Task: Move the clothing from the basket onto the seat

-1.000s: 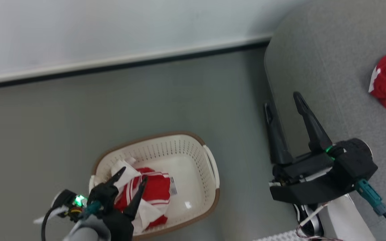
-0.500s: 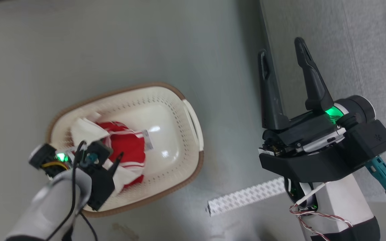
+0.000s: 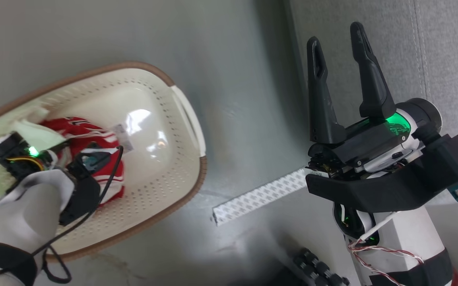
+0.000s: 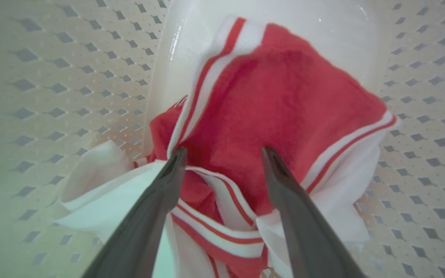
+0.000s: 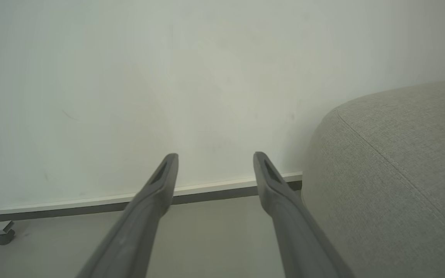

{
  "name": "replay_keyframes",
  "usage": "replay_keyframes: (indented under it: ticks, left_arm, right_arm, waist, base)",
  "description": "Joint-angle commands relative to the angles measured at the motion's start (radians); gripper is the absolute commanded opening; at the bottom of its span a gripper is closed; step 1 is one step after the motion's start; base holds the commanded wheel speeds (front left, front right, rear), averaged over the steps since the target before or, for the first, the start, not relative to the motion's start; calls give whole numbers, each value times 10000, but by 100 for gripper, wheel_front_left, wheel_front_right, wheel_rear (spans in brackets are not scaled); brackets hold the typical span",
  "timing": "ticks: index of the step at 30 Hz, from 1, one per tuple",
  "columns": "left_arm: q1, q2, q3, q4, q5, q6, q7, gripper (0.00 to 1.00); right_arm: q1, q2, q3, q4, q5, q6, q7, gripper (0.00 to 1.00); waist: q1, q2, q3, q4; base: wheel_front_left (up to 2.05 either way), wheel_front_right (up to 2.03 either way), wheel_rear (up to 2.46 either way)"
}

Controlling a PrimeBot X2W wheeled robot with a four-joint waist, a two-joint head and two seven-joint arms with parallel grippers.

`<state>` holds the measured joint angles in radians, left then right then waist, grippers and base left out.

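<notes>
The left gripper [image 4: 224, 151], jaws apart, perhaps touches the clothing [image 4: 284, 96] inside the basket [image 4: 52, 77].

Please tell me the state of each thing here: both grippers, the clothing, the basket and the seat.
basket, upright on the floor
clothing, crumpled, lying in the basket
left gripper, open, fingertips at the clothing, not closed on it
right gripper, open, empty, in the air
seat, near corner bare

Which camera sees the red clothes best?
The left wrist view: the clothing is close, stripes clear, under the open left gripper. The head view has it partly behind the arm, in the basket. The right wrist view shows the seat.
</notes>
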<state>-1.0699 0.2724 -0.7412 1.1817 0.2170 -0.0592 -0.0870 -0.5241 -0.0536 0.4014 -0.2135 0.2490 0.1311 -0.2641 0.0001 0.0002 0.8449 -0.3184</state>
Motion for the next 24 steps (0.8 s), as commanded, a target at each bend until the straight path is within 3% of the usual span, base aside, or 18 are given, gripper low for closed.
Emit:
replay_keyframes:
  ticks: [1,15,16,17,18,24]
  left_arm:
    - [-101,129,-49,180,49,58,93,100]
    - [-430,186,-476,791,25,-150,687,100]
    - [-427,176,-452,804,-36,-109,638,64]
    - [-403,147,-450,799,-77,-54,538,10]
    - [-356,121,-463,812,-117,-41,537,0]
    - [-28,-59,-350,849,-415,58,137,0]
  right_arm:
    - [-95,47,22,-79,157,-6,-10,100]
    - [-218,48,79,-362,532,-6,-10,100]
    - [-210,48,88,-372,543,-6,-10,100]
    - [-199,46,90,-378,551,-6,-10,100]
    - [-182,46,79,-379,569,-6,-10,100]
    - [-36,44,-11,-222,564,-6,-10,100]
  waist:
    - [-1,-2,622,-586]
    - [-1,-2,1212,-924]
    - [-1,-2,1215,-929]
    - [-1,-2,1213,-936]
    - [-1,-2,1201,-934]
    - [-1,-2,870,-783]
  base:
    - [0,0,0]
    - [0,0,0]
    - [0,0,0]
    - [0,0,0]
    - [0,0,0]
    - [0,0,0]
